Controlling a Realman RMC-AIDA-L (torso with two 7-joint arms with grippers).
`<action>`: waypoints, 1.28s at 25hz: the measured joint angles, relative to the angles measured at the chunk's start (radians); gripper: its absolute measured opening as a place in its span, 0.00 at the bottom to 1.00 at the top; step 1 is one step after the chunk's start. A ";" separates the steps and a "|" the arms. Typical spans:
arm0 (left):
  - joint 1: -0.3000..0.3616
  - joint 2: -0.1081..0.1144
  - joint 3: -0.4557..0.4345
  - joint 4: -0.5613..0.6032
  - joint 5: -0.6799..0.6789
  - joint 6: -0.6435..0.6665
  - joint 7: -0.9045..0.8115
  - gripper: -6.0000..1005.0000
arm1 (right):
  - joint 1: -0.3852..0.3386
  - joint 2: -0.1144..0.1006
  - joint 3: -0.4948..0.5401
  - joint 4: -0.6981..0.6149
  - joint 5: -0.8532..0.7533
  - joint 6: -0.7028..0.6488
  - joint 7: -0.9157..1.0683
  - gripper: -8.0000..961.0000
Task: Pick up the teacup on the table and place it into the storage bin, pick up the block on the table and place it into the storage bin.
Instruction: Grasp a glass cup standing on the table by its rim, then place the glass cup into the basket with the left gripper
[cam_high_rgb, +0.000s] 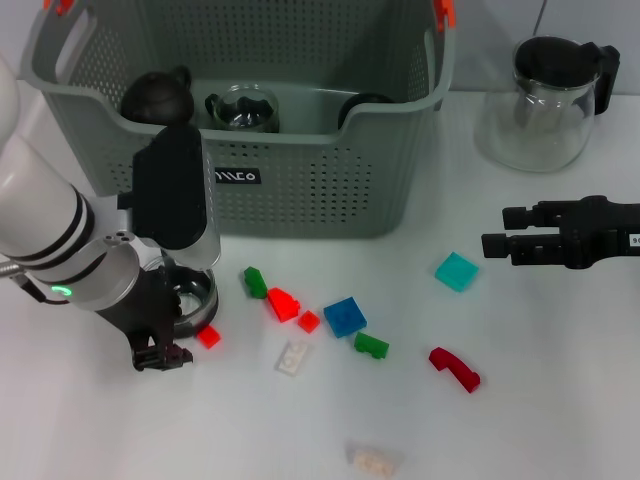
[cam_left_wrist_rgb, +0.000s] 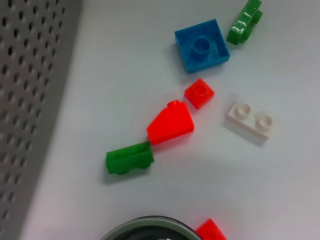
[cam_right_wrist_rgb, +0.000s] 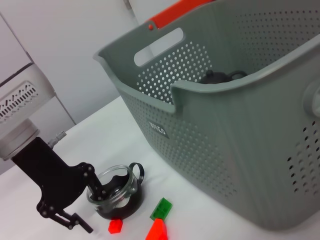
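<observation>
The left hand (cam_high_rgb: 170, 335) is down at the glass teacup (cam_high_rgb: 190, 295) on the bench (cam_high_rgb: 560, 400), near the left front of the storage bin (cam_high_rgb: 300, 190). Its fingers (cam_right_wrist_rgb: 97, 190) are open around the cup's rim, one inside and one outside. A small red block (cam_high_rgb: 208, 336) lies just beside the cup. More blocks lie to the right. The right hand (cam_high_rgb: 500, 240) hovers far right with its fingers slightly apart, holding nothing.

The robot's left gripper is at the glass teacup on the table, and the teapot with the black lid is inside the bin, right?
Not quite. The teapot stands on the table beside the bin, as the head view shows. The left gripper is at the teacup on the table.
</observation>
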 joint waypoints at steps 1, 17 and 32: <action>0.000 0.000 0.001 0.000 0.000 0.000 -0.001 0.39 | 0.000 0.000 0.000 0.000 0.000 0.000 0.000 0.78; -0.008 -0.001 -0.016 0.030 -0.004 0.045 -0.017 0.05 | -0.009 0.000 0.002 0.000 0.000 0.000 -0.007 0.78; -0.174 0.010 -0.443 0.150 -0.636 0.127 -0.192 0.06 | -0.022 -0.007 0.003 0.010 -0.001 -0.009 -0.008 0.78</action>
